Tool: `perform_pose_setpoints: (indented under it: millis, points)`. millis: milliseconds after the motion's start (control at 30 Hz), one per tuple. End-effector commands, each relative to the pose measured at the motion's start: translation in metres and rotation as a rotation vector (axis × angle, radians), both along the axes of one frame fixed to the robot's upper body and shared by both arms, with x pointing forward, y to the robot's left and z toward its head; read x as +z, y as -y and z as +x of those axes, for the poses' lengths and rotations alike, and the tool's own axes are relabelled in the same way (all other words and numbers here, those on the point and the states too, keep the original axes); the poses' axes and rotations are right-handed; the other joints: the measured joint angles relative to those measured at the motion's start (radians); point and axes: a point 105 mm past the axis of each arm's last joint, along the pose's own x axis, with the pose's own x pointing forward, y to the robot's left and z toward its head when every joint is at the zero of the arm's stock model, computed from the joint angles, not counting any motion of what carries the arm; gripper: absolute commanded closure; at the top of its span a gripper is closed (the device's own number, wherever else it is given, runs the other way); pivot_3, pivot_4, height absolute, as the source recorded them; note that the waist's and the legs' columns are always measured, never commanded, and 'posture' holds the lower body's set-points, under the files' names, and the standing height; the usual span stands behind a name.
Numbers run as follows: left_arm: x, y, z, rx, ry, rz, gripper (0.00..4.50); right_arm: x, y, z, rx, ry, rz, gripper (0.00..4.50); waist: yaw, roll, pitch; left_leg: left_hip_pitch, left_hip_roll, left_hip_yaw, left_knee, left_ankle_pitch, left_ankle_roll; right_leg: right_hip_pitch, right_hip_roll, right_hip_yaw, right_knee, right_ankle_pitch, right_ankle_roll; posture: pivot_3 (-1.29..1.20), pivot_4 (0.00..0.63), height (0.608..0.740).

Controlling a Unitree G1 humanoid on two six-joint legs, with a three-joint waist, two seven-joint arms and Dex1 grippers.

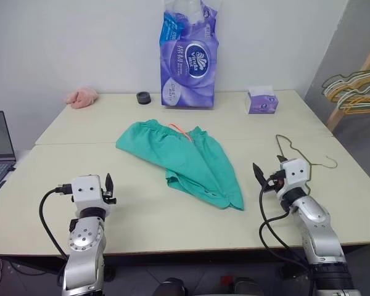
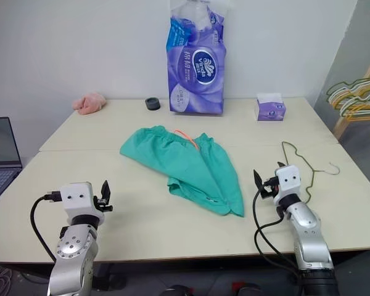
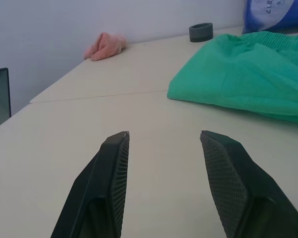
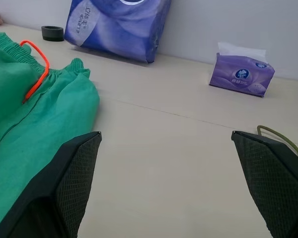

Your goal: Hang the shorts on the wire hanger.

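The shorts (image 1: 184, 161) lie flat in the middle of the counter (image 1: 61, 203), and nothing is hung yet. They run slantwise: the puffy waistband is at the far end, near the big purple pack of tissue (image 1: 188, 55), and the leg ends point down toward the right gripper (image 1: 269, 168). The wire hanger (image 1: 299, 152) lies on the side of the shorts where the right arm is. It sits well apart from the shorts, with part of it behind the right gripper.

So the right gripper is the closer one to both things. The hanger is just beside it, on the side away from the shorts. Its jaws are spread wide, though not all the way, and they hold nothing. The left gripper (image 1: 108, 186) hangs over bare counter on the other side of the shorts. Its jaws are partly spread and empty too.

The shorts are soft, thin green cloth with a crinkly stretchy top and an orange string (image 1: 181, 131). They will probably flop and fold when lifted. The hanger is thin, hard, bent wire with a curled hook, and it lies flat, so it may be tricky to pinch.
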Motion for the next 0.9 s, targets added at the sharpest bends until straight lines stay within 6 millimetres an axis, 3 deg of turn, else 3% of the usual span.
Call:
perform_pose_setpoints:
  millis: [33,633,800,900]
  points:
    - [0.019,0.006,0.001,-0.021,0.08,0.035,2.1,0.013,-0.004,0.004,0.015,0.046,0.0,0.02,0.0,0.0,0.0,0.0,0.0,0.0,0.0,0.0,0.0,0.0,0.0,0.0,0.0,0.0,0.0,0.07,0.0,0.74]
    - [0.017,0.002,-0.001,-0.003,0.059,0.035,2.1,0.013,-0.014,0.005,0.065,0.047,-0.017,0.02,0.0,0.0,0.0,0.0,0.0,0.0,0.0,0.0,0.0,0.0,0.0,0.0,0.0,0.0,0.0,0.08,0.0,0.74]
    - [0.017,0.002,-0.001,-0.002,0.058,0.037,2.1,0.013,-0.015,0.005,0.068,0.05,-0.02,0.02,-0.008,0.0,0.0,0.0,-0.004,-0.012,0.0,0.001,-0.001,0.006,-0.002,-0.009,-0.001,-0.002,0.002,0.08,0.0,0.74]
    - [0.017,0.003,0.0,-0.003,0.057,0.037,2.1,0.013,-0.015,0.006,0.067,0.049,-0.025,0.02,-0.028,0.001,0.001,-0.002,-0.014,-0.035,0.0,0.003,-0.002,0.016,-0.012,-0.032,-0.001,-0.008,0.007,0.08,0.0,0.74]
